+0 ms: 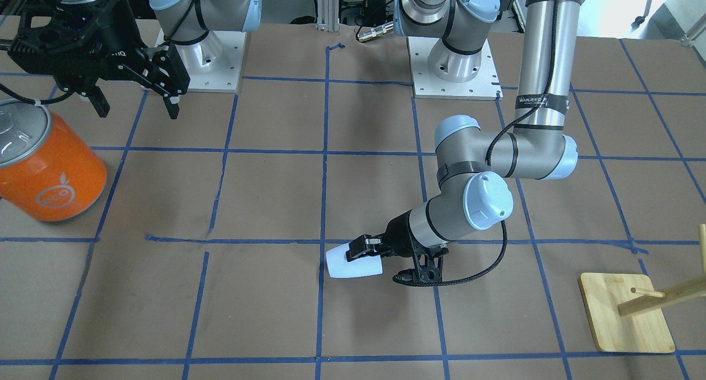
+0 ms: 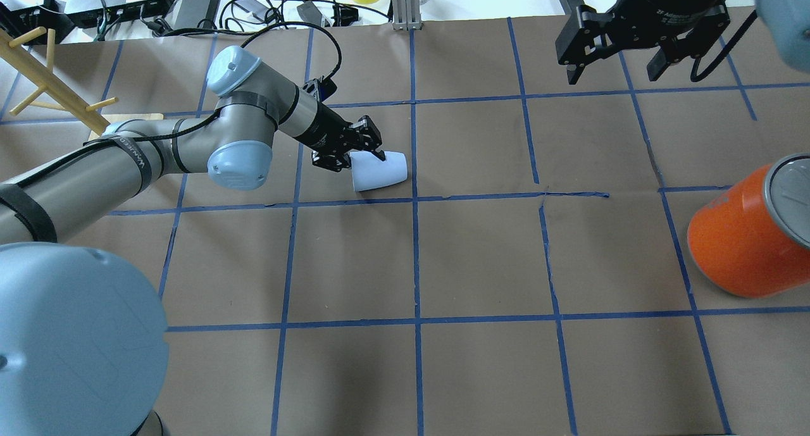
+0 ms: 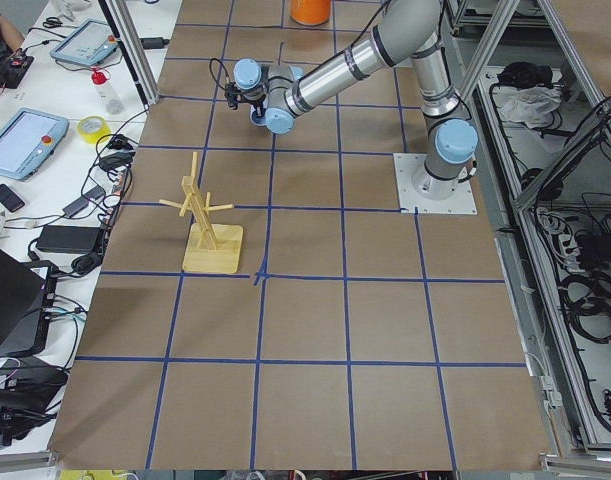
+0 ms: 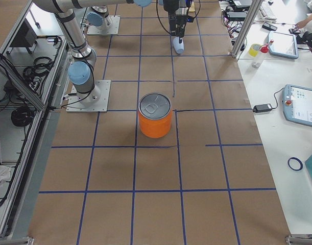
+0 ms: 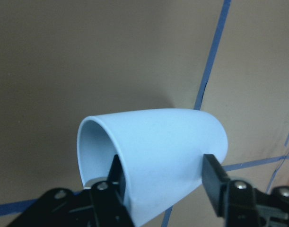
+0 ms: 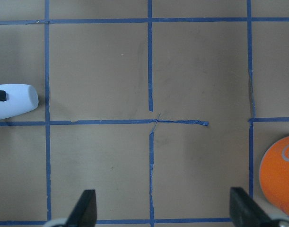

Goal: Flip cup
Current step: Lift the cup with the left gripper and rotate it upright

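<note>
The pale blue-white cup (image 2: 380, 171) lies on its side near the table's middle, rim toward my left arm. It shows in the front view (image 1: 354, 264) and fills the left wrist view (image 5: 158, 151). My left gripper (image 2: 370, 155) is closing on the cup's wall at the rim, one finger inside the mouth and the other finger (image 5: 214, 182) outside. I cannot tell whether the cup rests on the table or hangs just above it. My right gripper (image 2: 610, 75) is open and empty, high above the table, far from the cup; its view shows the cup's base (image 6: 14, 101) at the left edge.
A large orange can with a silver top (image 2: 750, 233) stands on my right side, also in the front view (image 1: 49, 165). A wooden peg rack (image 2: 44, 75) on a square base (image 1: 626, 314) stands on my left side. Blue tape lines grid the brown table.
</note>
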Action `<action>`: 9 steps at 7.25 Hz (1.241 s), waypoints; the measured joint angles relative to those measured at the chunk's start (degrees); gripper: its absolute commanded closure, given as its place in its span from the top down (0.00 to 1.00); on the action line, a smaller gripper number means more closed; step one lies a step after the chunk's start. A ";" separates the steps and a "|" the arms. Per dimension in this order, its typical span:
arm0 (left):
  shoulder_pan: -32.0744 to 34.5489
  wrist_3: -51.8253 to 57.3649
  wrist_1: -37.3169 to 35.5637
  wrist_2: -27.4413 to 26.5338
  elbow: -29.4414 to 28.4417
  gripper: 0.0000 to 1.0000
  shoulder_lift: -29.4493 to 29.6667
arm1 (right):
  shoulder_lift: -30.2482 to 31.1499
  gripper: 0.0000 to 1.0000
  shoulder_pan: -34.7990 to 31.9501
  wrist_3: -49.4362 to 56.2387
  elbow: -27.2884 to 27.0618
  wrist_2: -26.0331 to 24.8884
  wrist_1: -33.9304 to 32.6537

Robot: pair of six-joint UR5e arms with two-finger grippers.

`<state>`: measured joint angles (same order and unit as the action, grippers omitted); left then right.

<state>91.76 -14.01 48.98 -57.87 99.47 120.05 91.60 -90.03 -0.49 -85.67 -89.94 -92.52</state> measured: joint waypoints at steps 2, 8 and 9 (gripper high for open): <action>0.00 -2.74 0.58 -0.89 -3.61 0.00 -0.02 | 0.00 1.00 0.06 0.44 -0.36 0.13 0.00; 0.23 -3.66 2.22 -19.29 -7.95 0.00 -2.21 | -0.02 1.00 0.08 0.58 -0.88 -0.46 -0.47; 0.25 -2.64 5.26 -21.96 -10.94 0.00 -2.80 | -0.02 1.00 0.04 0.58 -0.89 -0.51 -0.48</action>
<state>92.01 -16.65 54.25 -79.83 88.53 117.25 91.58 -89.99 0.09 -86.57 -90.45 -93.00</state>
